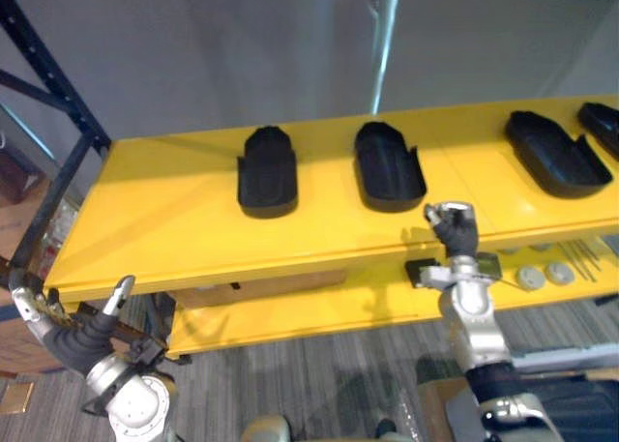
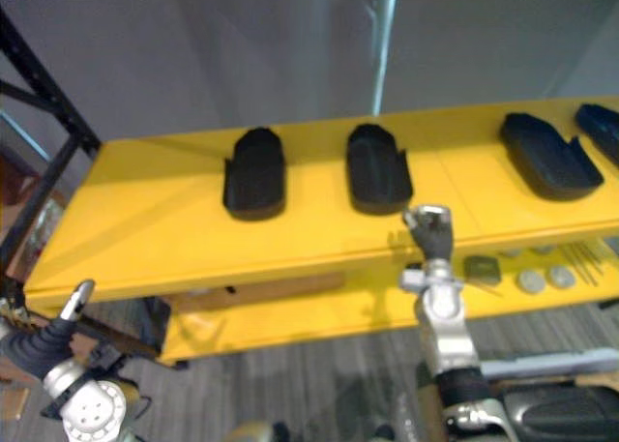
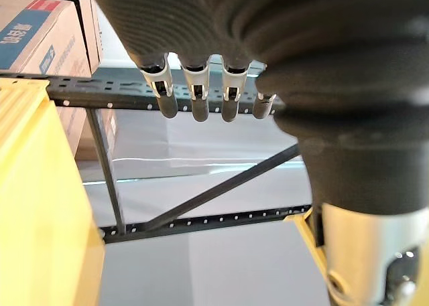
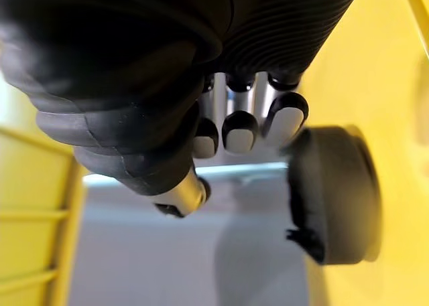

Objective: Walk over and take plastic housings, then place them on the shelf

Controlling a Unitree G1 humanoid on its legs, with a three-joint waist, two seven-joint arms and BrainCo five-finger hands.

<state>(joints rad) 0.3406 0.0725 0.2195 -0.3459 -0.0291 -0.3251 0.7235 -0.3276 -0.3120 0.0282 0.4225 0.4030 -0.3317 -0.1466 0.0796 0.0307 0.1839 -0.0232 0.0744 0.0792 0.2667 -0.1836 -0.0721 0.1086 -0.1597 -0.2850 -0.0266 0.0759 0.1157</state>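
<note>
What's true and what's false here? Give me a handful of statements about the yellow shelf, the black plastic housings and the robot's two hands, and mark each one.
1. Several black plastic housings lie on the top board of the yellow shelf. True.
2. The housings are stacked in one pile. False: they lie apart, side by side in a row.
3. The left hand rests on a housing. False: it is low by the shelf's left front corner, open and empty.
4. The right hand is up by the shelf's front edge. True.
5. Small round grey parts lie on the lower level. True.
</note>
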